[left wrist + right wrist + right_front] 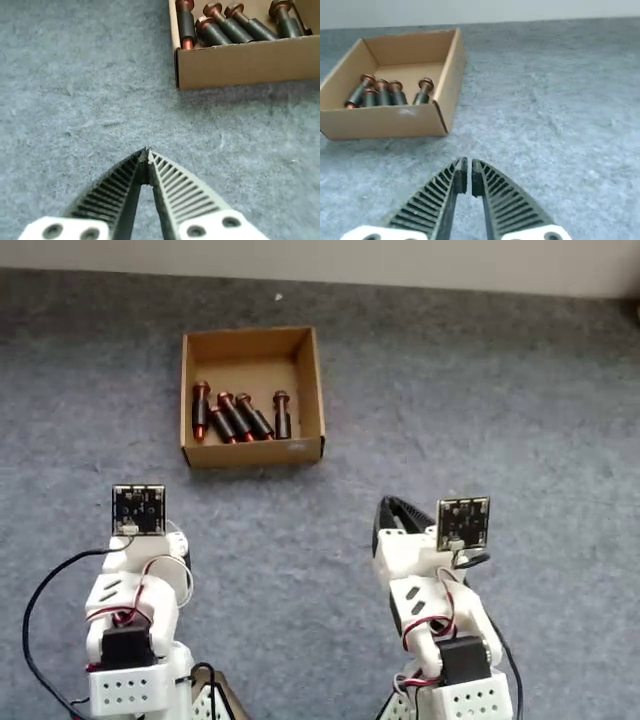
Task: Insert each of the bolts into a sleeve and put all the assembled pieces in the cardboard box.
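Grey carpet [420,410], pale wall [400,255] behind. Box [255,452] holding sleeved bolts [240,416] lies ahead, well apart. Left gripper [146,156] and right gripper [468,170] closed, empty.

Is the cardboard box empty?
No, several assembled pieces lie side by side inside the cardboard box.

We see a cardboard box [185,400] of plain brown, matt paperboard. Inside the box, the bolts [214,10] show glossy coppery metal and the sleeves [219,34] look matt black. Around the box lies fuzzy, matt grey cloth [450,390]. The left gripper [146,155] and right gripper [468,170] are ribbed, matt dark plastic.
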Controlling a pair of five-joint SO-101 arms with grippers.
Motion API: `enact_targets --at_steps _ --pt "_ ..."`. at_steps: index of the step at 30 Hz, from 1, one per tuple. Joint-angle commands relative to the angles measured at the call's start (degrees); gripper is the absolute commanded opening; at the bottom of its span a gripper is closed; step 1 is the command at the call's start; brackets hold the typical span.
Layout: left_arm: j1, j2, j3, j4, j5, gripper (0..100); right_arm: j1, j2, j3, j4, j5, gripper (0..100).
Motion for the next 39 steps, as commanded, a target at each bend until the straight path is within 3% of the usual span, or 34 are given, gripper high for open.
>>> enact_targets --at_steps 1,4,13,20,29,39 --pt "-0.48 -1.27 1.1 1.58 -0.44 0 1.54 -1.36 2.24 0.31 -0.44 0.5" --pt "-0.13 -0.92 1.1 1.58 -0.44 0 1.63 -1.36 6.73 0.48 -0.44 0.5" --pt "1.1 -0.75 1.1 2.02 -0.35 1 1.63 -1.36 9.01 16.04 -0.09 0.5" --pt "7.43 -0.84 1.1 11.52 -0.35 1 1.63 -1.36 9.01 32.48 -0.09 0.5" --pt "7.43 -1.19 1.1 22.24 -0.26 1 1.63 -1.36 9.19 32.04 -0.09 0.5" --pt "7.43 -1.19 1.1 22.33 -0.26 1 1.63 -1.36 9.19 32.04 -0.09 0.5"
